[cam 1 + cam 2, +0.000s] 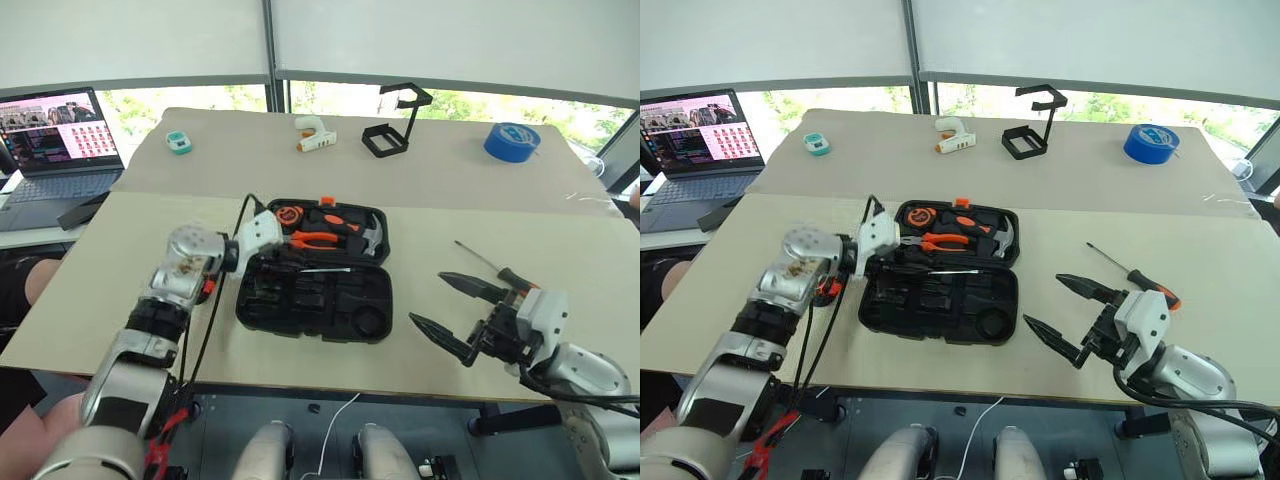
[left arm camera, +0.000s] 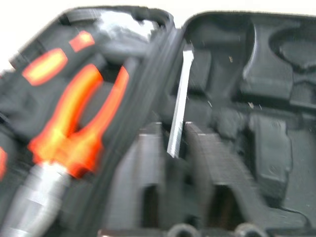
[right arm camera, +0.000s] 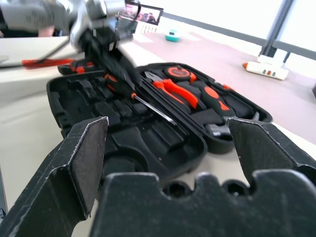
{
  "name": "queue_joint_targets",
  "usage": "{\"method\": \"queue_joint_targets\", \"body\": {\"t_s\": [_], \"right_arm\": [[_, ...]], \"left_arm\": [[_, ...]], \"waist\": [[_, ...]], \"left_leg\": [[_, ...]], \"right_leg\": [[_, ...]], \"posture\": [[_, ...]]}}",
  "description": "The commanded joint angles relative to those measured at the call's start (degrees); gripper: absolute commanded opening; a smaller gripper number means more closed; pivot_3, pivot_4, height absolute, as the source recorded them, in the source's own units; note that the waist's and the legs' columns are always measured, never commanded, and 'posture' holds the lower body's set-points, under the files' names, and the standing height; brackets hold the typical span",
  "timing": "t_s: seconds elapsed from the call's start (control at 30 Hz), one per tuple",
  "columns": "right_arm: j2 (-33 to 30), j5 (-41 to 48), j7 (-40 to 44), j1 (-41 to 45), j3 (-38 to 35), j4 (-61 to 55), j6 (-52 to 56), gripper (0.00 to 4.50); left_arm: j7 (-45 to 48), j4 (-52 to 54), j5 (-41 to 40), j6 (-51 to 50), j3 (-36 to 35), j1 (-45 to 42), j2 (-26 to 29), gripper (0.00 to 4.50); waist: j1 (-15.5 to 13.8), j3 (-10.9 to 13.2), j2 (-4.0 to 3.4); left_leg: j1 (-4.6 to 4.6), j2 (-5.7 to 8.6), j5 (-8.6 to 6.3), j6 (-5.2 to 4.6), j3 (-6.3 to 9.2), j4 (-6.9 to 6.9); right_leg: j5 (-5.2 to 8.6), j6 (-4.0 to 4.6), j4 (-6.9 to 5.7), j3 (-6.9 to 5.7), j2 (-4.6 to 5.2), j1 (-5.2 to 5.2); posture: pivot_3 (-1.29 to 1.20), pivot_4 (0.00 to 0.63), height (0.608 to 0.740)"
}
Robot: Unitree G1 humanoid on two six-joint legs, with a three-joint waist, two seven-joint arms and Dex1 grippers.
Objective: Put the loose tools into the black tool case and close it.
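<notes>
The left gripper [image 1: 902, 262], pinched on a screwdriver [image 3: 148, 104] over the open black tool case [image 1: 330, 310], is seating it — next comes lowering into its slot — while the right gripper [image 1: 452, 312], spread wide, waits beside another screwdriver [image 1: 497, 271].

left tool [image 1: 902, 258]: fingers clamped together, angled down; right tool [image 1: 452, 310]: spread wide, level

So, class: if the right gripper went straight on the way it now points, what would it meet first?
Probably the open black tool case: the right gripper, fingers spread, points across bare table at it, though depth is hard to judge.
</notes>
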State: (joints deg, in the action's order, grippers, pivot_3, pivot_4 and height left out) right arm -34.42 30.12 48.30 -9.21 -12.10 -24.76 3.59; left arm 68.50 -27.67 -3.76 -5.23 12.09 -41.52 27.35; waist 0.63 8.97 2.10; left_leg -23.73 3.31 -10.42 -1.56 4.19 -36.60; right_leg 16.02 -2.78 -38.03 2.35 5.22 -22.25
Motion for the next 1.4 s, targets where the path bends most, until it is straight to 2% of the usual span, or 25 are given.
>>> {"method": "queue_joint_targets", "body": {"t_s": [0.03, 0.33, 0.47, 0.57, 0.7, 0.8, 0.83, 0.87, 0.9, 0.97, 1.07, 1.17, 1.33, 1.4], "right_arm": [[-0.1, 0.5, 0.3, 0.7, -1.1, -0.3, -0.6, 4.5], [0.0, 0.7, 0.7, 0.0, -1.5, -0.2, -0.9, 4.5], [0.0, 1.2, 0.0, -0.9, -3.4, -0.4, -1.0, 4.5], [0.0, 2.4, -0.9, -2.4, -8.8, 1.5, -1.8, 4.5], [-0.9, 1.4, 1.2, -7.9, -20.5, 9.8, -6.6, 4.5], [-0.3, 0.1, 2.4, -12.0, -26.3, 16.4, -10.8, 4.5], [0.0, -0.3, 2.5, -13.1, -27.8, 18.6, -12.2, 4.5], [0.5, -1.0, 2.4, -14.4, -29.3, 21.3, -13.9, 4.5], [0.9, -1.5, 2.3, -15.5, -30.4, 23.7, -15.3, 4.5], [1.5, -2.2, 2.4, -17.4, -32.0, 28.0, -17.8, 4.5], [2.4, -3.3, 2.7, -20.4, -33.2, 34.8, -20.5, 4.5], [1.4, -3.6, 3.3, -20.3, -32.9, 38.4, -21.9, 4.5], [-4.9, -2.1, 5.0, -12.4, -31.3, 40.7, -18.5, 4.5], [-8.7, -2.3, 6.5, -7.8, -29.2, 41.9, -15.5, 4.5]], "left_arm": [[-3.6, 1.1, 3.6, -0.9, 1.7, 0.4, 0.2, 0.04], [-6.0, -1.4, 5.5, -5.8, 4.3, 1.1, -1.5, 0.04], [-6.7, 0.7, 1.0, -2.9, 0.0, 1.7, -2.8, 0.04], [-4.2, 5.7, -6.3, 0.3, -6.0, 2.7, -2.9, 0.79], [2.7, 19.9, -20.2, -2.0, -14.9, 9.7, 1.0, 2.34], [3.9, 28.6, -24.3, -5.5, -17.9, 17.2, 5.5, 3.49], [4.3, 30.3, -25.1, -5.0, -19.0, 19.9, 6.4, 3.67], [5.2, 32.0, -25.0, -5.0, -19.8, 23.4, 8.6, 4.23], [5.7, 33.2, -24.7, -4.8, -20.7, 26.4, 10.3, 4.41], [5.4, 35.1, -24.7, -4.8, -22.6, 31.4, 12.6, 4.41], [8.3, 34.7, -21.9, 0.9, -25.0, 40.8, 16.9, 4.41], [9.1, 34.4, -22.7, 2.6, -27.0, 47.4, 18.1, 4.41], [3.9, 41.5, -30.1, -2.9, -26.6, 46.1, 14.4, 4.41], [1.6, 44.4, -32.9, -6.0, -25.2, 43.9, 12.8, 4.41]], "waist": [[-0.2, 0.0, -0.02], [-0.1, -0.1, -0.19], [-0.2, -0.1, -0.23], [-0.2, -0.1, -0.21], [-0.3, -0.1, -0.19], [-0.2, -0.2, -0.37], [-0.1, -0.2, -0.48], [0.1, -0.2, -0.54], [0.2, -0.2, -0.59], [0.1, -0.3, -0.67], [0.1, -0.3, -0.71], [0.1, -0.3, -0.9], [0.1, -0.3, -1.06], [0.0, -0.3, -1.09]], "left_leg": [[0.01, 0.02, 0.0, 0.0, 0.0, 0.0], [0.26, 0.02, -0.01, 0.01, 0.0, 0.0], [0.39, 0.01, -0.02, 0.01, -0.01, 0.0], [0.25, 0.02, -0.03, 0.01, -0.01, 0.0], [-0.06, -0.01, -0.05, 0.04, 0.0, 0.0], [0.03, -0.09, -0.16, 0.05, -0.02, 0.06], [0.1, -0.1, -0.17, 0.04, -0.05, 0.12], [0.24, -0.1, -0.16, 0.04, -0.09, 0.2], [0.34, -0.13, -0.17, 0.03, -0.18, 0.25], [0.52, -0.16, -0.17, 0.03, -0.27, 0.44], [0.52, -0.29, -0.17, 0.03, -0.28, 0.51], [0.54, -0.34, -0.17, 0.03, -0.38, 0.62], [0.48, -0.33, -0.17, -0.01, -0.77, 0.59], [0.51, -0.34, -0.15, -0.04, -0.87, 0.56]], "right_leg": [[0.0, 0.0, 0.01, -0.01, 0.03, 0.03], [0.0, -0.01, 0.0, 0.01, 0.02, 0.24], [0.01, -0.02, 0.02, 0.01, 0.03, 0.37], [0.01, -0.02, 0.02, 0.03, 0.08, 0.24], [-0.01, 0.01, 0.03, 0.02, 0.09, -0.05], [0.0, 0.01, 0.11, 0.11, 0.11, 0.0], [0.0, 0.02, 0.16, 0.16, 0.12, 0.04], [0.0, 0.01, 0.19, 0.22, 0.17, 0.13], [0.0, 0.02, 0.23, 0.3, 0.21, 0.16], [0.05, 0.1, 0.29, 0.36, 0.27, 0.25], [0.1, 0.2, 0.36, 0.34, 0.41, 0.22], [0.19, 0.32, 0.47, 0.35, 0.69, 0.23], [0.33, 0.55, 0.5, 0.26, 1.04, 0.22], [0.14, 0.22, 0.49, 0.24, 1.02, 0.29]], "posture": [[0.0, 0.15, 0.74], [0.0, 0.15, 0.74], [0.0, 0.15, 0.74], [0.0, 0.15, 0.74], [0.0, 0.15, 0.74], [0.0, 0.15, 0.74], [0.0, 0.15, 0.74], [0.0, 0.15, 0.74], [0.0, 0.15, 0.74], [0.0, 0.15, 0.74], [0.0, 0.15, 0.74], [0.0, 0.15, 0.74], [0.0, 0.15, 0.74], [0.0, 0.15, 0.74]]}}
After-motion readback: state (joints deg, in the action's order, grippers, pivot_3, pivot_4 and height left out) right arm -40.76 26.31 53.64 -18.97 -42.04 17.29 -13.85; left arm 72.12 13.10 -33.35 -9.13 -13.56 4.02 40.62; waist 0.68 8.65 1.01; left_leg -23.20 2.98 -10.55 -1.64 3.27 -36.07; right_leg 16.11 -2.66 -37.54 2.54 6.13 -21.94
